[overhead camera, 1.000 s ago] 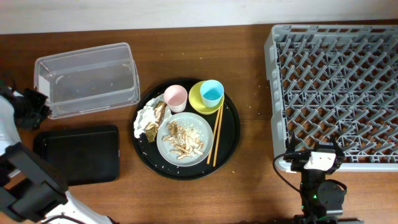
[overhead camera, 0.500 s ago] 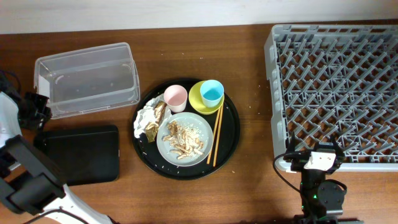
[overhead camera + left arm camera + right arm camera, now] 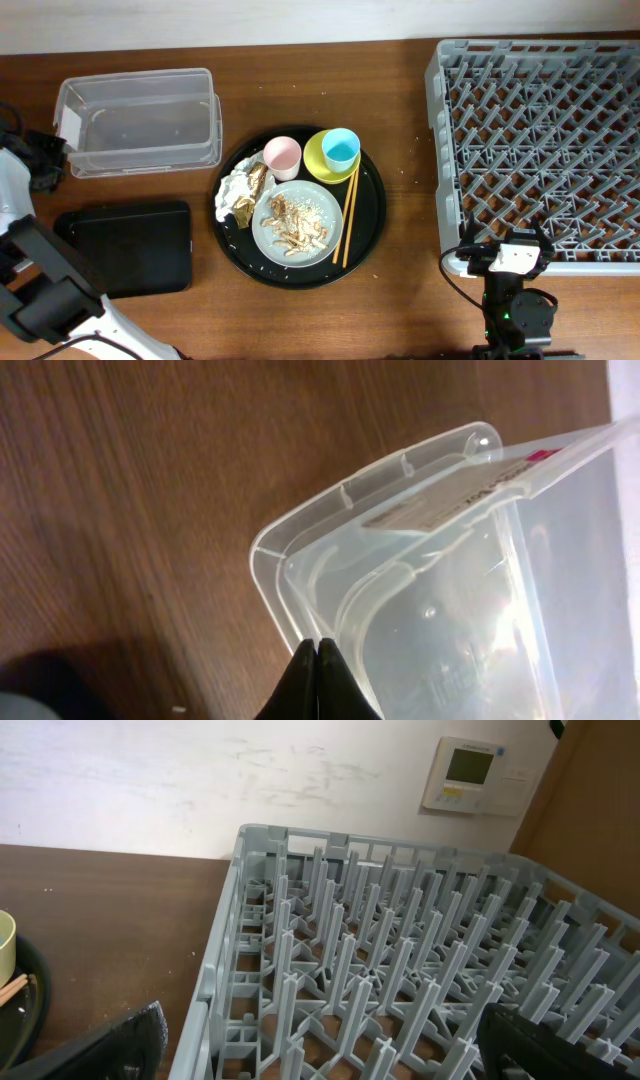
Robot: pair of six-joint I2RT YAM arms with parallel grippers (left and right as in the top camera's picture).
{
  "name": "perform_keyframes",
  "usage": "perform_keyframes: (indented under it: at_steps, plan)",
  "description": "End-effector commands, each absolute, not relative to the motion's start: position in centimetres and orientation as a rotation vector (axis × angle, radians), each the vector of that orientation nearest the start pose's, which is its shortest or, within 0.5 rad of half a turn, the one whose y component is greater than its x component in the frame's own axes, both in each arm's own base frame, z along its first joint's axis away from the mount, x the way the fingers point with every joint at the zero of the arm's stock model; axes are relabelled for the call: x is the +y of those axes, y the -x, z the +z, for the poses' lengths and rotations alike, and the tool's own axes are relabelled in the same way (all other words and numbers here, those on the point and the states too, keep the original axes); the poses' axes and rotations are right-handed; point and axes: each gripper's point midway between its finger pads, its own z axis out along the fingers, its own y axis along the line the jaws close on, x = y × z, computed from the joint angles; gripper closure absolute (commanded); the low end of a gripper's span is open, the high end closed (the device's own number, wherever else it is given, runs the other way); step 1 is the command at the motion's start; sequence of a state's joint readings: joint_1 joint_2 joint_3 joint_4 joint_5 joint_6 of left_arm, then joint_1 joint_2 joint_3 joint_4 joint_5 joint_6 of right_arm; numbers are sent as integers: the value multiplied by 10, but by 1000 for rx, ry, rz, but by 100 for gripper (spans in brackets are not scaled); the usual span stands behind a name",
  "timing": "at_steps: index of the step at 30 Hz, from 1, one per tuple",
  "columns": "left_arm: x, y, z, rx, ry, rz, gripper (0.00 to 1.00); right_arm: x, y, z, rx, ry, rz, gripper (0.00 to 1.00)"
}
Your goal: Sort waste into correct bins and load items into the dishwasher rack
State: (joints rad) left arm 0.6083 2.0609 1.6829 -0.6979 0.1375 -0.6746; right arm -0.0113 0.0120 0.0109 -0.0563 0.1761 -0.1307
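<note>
As far as the views show, nothing is sorted or loaded yet. Nearest, to the right of the round black tray [image 3: 372,225], the right pincer [image 3: 512,258] sits at the near edge of the dishwasher rack [image 3: 540,140]. Its fingers are spread wide with nothing between them. Left of the round tray and slightly nearer, the shallow black tray [image 3: 125,245] lies bare on the bench [image 3: 410,300].

Every item is on the round tray itself. The pale grey plate [image 3: 318,200] fills its near half and carries the shredded food scraps [image 3: 293,228]. The wooden chopsticks [image 3: 350,215] lie along the plate's right side. At the tray's left edge is the crumpled white napkin [image 3: 234,190], with the brown-gold wrapper [image 3: 257,180] against it. In the far half stand the pale pink cup [image 3: 282,156] and the small yellow bowl [image 3: 318,160], and the light blue cup [image 3: 341,149] appears to sit in the bowl.

Farther back and left of the round tray, the clear tub [image 3: 140,125] holds no waste. The left pincer [image 3: 45,165] is at the tub's left end, fingers together and tips against the rim. Whether they pinch the plastic cannot be told. The rack, right of the round tray, holds nothing.

By my judgement the whole job remains: three kinds of waste to bin and five items to rack.
</note>
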Motion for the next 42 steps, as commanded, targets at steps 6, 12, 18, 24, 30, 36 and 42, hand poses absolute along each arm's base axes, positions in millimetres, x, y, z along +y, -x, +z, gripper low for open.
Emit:
perform_keyframes:
  at_steps: [6,12,18,24,30,36,42]
  plan:
    - [284,-430,165,2093,1353,-246,91,-34,-243,159,1639,-48,-258,2]
    - [173,-388,235,2230,1182,-785,68,-34,-243,159,1640,-48,-258,2]
    - [-13,-358,193,2854,310,-796,41,-34,-243,159,1640,-48,-258,2]
    - [-64,-362,125,2922,565,-103,39,-34,-243,159,1640,-48,-258,2]
    - [-42,-376,76,2783,659,31,45,-34,-243,159,1640,-48,-258,2]
    - [-48,-380,55,2766,716,-24,46,-34,-243,159,1640,-48,-258,2]
    - [-55,-378,31,2830,721,-54,62,-34,-243,159,1640,-48,-258,2]
